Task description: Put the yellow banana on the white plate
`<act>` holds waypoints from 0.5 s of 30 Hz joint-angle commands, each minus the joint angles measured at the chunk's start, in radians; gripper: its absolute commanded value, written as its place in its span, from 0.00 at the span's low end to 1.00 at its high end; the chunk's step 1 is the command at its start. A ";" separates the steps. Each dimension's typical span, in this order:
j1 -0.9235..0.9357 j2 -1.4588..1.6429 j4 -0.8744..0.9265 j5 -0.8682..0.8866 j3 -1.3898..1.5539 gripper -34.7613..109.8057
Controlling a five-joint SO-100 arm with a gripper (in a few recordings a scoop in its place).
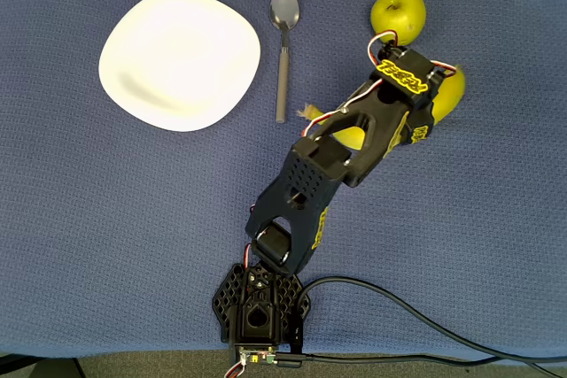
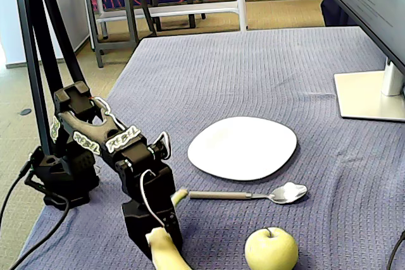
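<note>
Pinching yellow banana low on cloth | pincer clamped around it | white plate bare, well apart

Overhead cam straight down; fixed cam low, table-end.

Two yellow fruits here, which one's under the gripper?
The banana, long and curved, lying under the gripper. The round apple sits apart, beside the spoon's bowl.

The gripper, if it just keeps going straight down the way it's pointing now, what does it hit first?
Most likely the yellow banana. In the fixed view the gripper points down at the banana lying right under it on the blue cloth. Whether they already touch is hard to tell.
</note>
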 commanded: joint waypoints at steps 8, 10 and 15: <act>-0.049 0.268 0.187 -0.034 -0.101 0.24; -0.060 0.301 0.207 -0.034 -0.101 0.24; -0.106 0.383 0.258 -0.015 -0.067 0.24</act>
